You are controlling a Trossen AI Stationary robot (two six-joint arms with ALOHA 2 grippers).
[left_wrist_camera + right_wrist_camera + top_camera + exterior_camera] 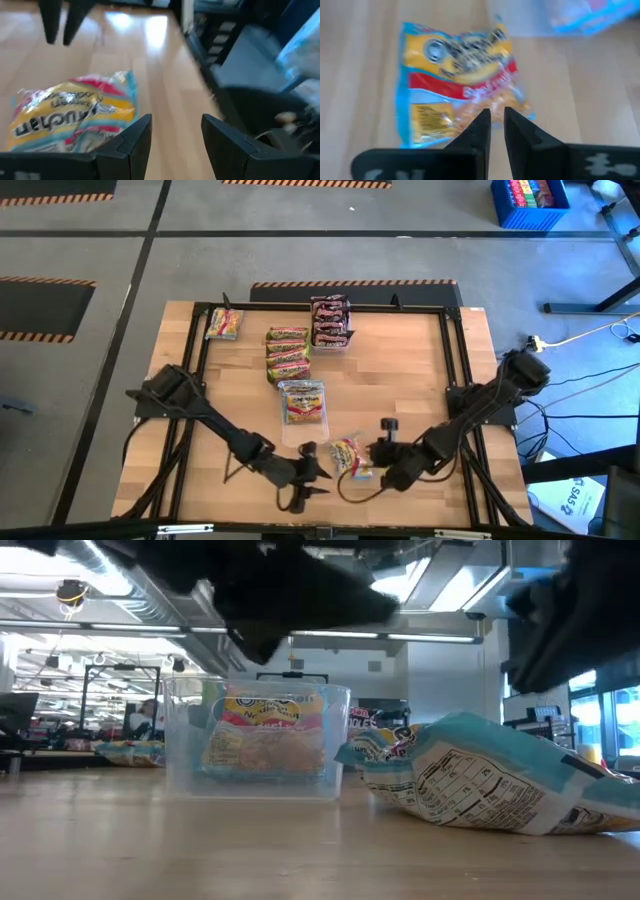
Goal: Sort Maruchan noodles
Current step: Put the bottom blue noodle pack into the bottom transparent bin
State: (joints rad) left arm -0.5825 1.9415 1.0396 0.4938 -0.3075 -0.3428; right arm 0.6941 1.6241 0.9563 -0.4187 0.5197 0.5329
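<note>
A yellow-pink noodle packet (347, 457) lies flat on the wood table near its front edge; it also shows in the low view (480, 780), the left wrist view (75, 115) and the right wrist view (455, 85). My left gripper (320, 470) is open just to the packet's left, with the packet beside its fingers (176, 142). My right gripper (372, 456) is at the packet's right side, its fingers (497, 120) all but shut above the packet's edge. In the low view both grippers stand above the packet, clear of it.
A clear tray (303, 402) behind the packet holds a yellow-pink packet (265, 735). Farther back lie a stack of green-and-orange packets (287, 352) and a tray of dark brown-red packets (330, 320). One loose packet (224, 323) lies at the far left corner. Black frame rails (455, 370) border the table.
</note>
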